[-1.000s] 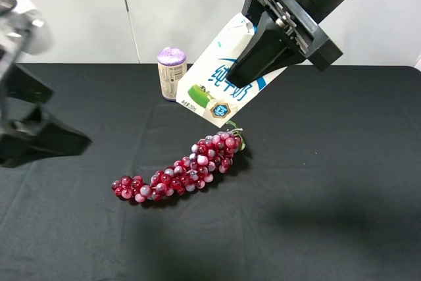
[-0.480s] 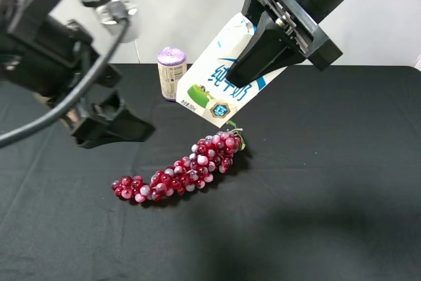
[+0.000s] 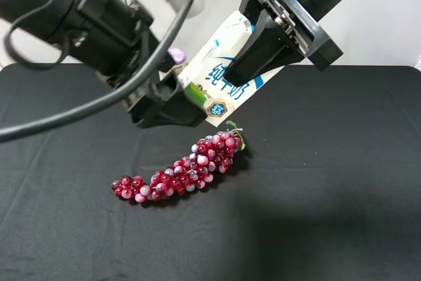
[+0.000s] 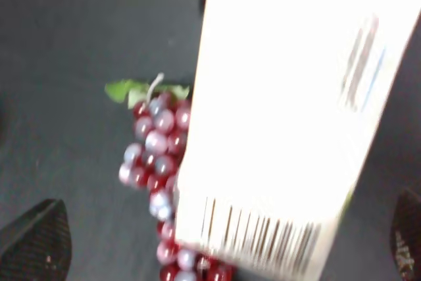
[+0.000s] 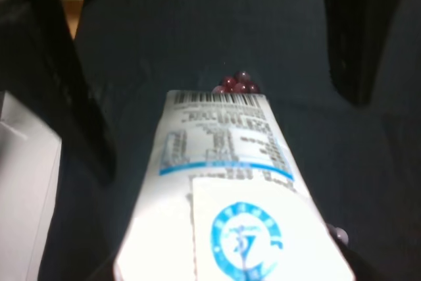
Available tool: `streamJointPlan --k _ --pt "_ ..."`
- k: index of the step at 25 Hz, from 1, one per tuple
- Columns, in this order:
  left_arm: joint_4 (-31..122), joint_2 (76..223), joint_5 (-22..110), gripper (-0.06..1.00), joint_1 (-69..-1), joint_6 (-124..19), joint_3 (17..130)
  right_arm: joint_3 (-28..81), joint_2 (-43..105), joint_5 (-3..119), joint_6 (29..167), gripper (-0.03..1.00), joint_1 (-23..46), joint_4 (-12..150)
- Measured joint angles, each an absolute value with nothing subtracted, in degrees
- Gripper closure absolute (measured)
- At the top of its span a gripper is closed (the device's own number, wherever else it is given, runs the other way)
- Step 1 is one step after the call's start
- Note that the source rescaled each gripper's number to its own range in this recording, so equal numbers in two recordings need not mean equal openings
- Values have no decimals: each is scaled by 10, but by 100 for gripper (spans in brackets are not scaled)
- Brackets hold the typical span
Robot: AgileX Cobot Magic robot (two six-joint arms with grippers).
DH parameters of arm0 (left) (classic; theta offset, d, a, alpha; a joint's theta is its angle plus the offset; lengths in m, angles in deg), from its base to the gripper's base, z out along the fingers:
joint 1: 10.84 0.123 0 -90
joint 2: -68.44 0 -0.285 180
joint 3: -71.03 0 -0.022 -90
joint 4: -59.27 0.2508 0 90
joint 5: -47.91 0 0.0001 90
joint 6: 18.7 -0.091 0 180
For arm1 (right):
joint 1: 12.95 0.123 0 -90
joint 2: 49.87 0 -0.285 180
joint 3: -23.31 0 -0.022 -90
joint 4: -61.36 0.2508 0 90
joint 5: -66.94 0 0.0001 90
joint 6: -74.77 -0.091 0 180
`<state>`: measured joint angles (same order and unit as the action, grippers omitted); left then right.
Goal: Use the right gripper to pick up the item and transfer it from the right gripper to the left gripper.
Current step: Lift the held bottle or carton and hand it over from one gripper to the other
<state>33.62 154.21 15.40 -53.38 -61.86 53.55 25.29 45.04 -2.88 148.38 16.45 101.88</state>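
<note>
The white drink carton (image 3: pixel 220 74) with blue and green print hangs tilted above the table, held near its upper end by my right gripper (image 3: pixel 240 70), which is shut on it. My left gripper (image 3: pixel 187 100) has come in from the left and sits at the carton's lower end. In the left wrist view the carton (image 4: pixel 289 116) fills the space between the two black fingertips (image 4: pixel 33 245), which stand wide apart, so the left gripper is open around it. The right wrist view looks down along the carton (image 5: pixel 223 162).
A red grape bunch (image 3: pixel 184 169) lies on the black table (image 3: pixel 329 195) below the carton; it also shows in the left wrist view (image 4: pixel 154 136). The purple-topped can (image 3: pixel 176 54) is mostly hidden behind the left arm. A white wall stands behind.
The left arm has swung in from the far left and up to the carton's lower end. The right gripper and the carton have stayed in place.
</note>
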Motion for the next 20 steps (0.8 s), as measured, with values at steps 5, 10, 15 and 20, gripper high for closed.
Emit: streamJointPlan --k 5,10,15,20 --pt "254 1571 144 0 -534 -701 561 253 450 -29 1505 93 164 1023" --pt "213 1576 117 0 -534 -755 567 253 450 -29 1538 93 164 1040" --pt "212 1576 95 0 -534 -788 567 253 450 -29 1554 93 164 1052" --pt "212 1576 81 4 -534 -818 567 253 450 -29 1554 93 164 1055"
